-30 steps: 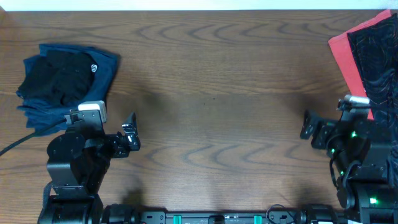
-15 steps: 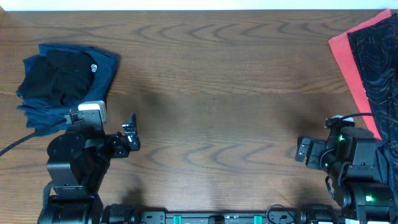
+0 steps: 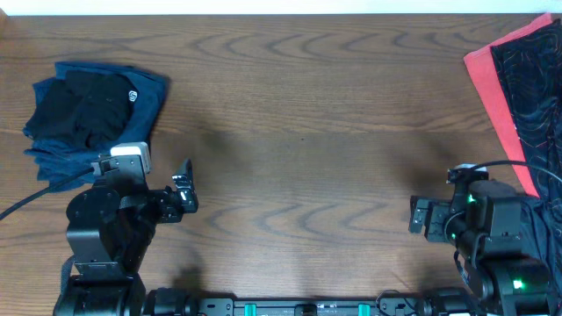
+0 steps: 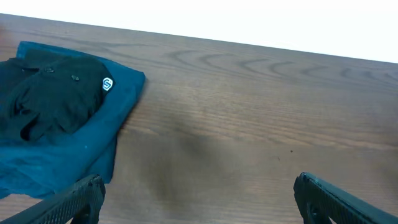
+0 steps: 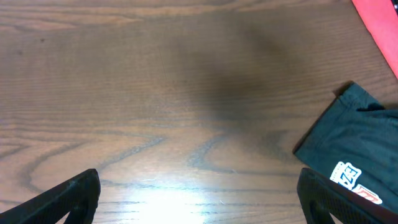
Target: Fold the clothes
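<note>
Pulled back toward base within the last second: right gripper (image 3: 420,215), wide open, empty, dark garment (image 5: 354,149) just ahead-right. Unmoved, also open: left gripper (image 3: 184,186), blue pile (image 3: 88,114) ahead-left. Nothing picked up yet.

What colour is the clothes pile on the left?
The pile is blue, black on top; clearest from left wrist.

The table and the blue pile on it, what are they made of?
The table looks like wood or a wood-look laminate: brown with curved grain lines and a slight sheen. The blue pile looks like soft matte cloth: it wrinkles and folds, with a dark garment bunched on top.
</note>
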{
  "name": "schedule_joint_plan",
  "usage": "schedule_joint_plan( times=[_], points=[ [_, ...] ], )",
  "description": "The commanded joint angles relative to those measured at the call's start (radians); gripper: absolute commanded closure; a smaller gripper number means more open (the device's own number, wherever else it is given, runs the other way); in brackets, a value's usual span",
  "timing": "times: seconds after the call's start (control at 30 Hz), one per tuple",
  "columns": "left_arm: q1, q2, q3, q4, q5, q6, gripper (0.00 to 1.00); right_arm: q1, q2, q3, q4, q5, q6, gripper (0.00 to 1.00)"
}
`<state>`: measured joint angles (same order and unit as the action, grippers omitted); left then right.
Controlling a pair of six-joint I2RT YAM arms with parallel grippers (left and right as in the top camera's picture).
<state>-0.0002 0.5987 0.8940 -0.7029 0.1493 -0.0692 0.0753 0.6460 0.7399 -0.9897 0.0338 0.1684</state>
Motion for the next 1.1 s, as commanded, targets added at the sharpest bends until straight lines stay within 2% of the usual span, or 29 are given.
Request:
schedule_joint_plan(
  times=[0.0,0.53,0.77,0.87,1.07],
  points=[
    [0.003,-0.003,-0.007,0.0,-0.011,0.02,0.02,0.011,-0.057,-0.026,-0.002,0.008,0.011,0.01],
    [0.003,-0.003,-0.007,0.0,-0.011,0.02,0.02,0.011,-0.38,-0.312,-0.003,0.007,0.011,0.01],
    [0.003,-0.003,-0.007,0.0,-0.011,0.02,0.02,0.028,-0.442,-0.329,-0.046,0.05,-0.016,0.01],
    [0.003,-0.003,-0.007,0.0,-0.011,0.02,0.02,0.031,-0.479,-0.332,0.034,0.048,-0.064,0.01],
    [0.003,-0.003,-0.007,0.0,-0.011,0.02,0.02,0.031,-0.513,-0.397,0.39,0.045,-0.309,0.01]
  ],
)
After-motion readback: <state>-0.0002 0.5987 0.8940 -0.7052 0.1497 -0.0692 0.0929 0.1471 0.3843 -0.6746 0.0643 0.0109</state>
